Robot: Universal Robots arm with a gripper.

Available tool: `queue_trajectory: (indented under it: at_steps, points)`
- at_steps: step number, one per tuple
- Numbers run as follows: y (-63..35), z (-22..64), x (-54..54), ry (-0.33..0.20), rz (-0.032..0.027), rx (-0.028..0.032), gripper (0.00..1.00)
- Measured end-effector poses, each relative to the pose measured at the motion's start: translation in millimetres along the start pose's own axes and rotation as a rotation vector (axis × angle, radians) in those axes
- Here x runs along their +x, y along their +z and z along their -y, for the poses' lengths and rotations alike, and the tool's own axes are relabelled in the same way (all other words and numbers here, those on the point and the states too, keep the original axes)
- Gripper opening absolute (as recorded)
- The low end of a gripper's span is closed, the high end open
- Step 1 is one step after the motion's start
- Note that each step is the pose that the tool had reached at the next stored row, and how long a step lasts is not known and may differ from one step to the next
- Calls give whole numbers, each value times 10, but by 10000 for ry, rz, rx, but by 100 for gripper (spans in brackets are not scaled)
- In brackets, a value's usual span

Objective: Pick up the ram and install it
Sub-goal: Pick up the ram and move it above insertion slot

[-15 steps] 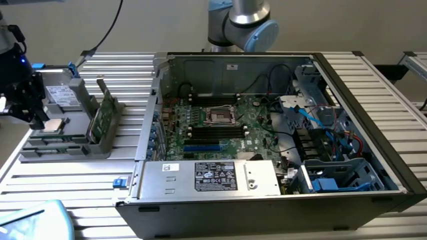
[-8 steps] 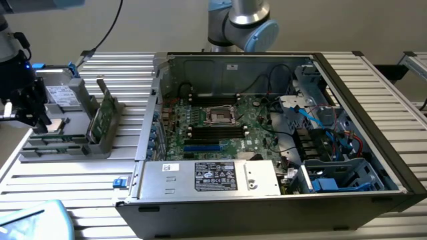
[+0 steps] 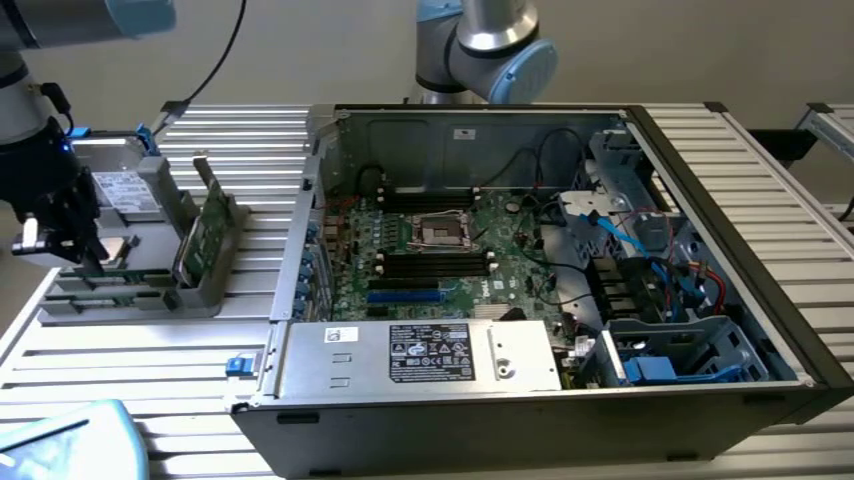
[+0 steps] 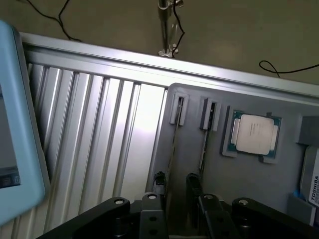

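Two rams stand on edge in the slots of a grey holder tray (image 3: 134, 295) at the exterior view's left; the taller green expansion card rises beside the case wall. In the wrist view they show edge-on as thin lines, one ram (image 4: 174, 137) and a second ram (image 4: 205, 142), in the tray (image 4: 189, 164). My gripper (image 3: 83, 255) hangs over the tray, above the rams. Its black fingertips (image 4: 158, 180) stand apart above the tray, so my gripper (image 4: 176, 183) is open and holds nothing. The motherboard's black slots (image 3: 434, 262) lie inside the open computer case (image 3: 747, 330).
A silver-topped processor chip (image 4: 254, 134) sits in the tray beside the rams, and a grey drive (image 3: 123, 185) with a white label stands at the tray's back. A light blue object (image 3: 67, 440) lies near the table's front corner. Another arm's base (image 3: 487, 45) rises behind the case.
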State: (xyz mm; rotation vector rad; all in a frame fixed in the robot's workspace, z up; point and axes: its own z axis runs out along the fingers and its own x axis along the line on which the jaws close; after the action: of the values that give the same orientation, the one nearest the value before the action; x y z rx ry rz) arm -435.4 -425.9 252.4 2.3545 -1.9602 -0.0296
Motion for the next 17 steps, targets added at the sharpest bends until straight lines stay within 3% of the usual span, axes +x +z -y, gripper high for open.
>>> queue_trajectory:
  at_steps: [11, 17]
  points:
    - [200, -7, 28, -64, 65, 29, 31]
    - [307, -4, 40, -89, 139, 54, 31]
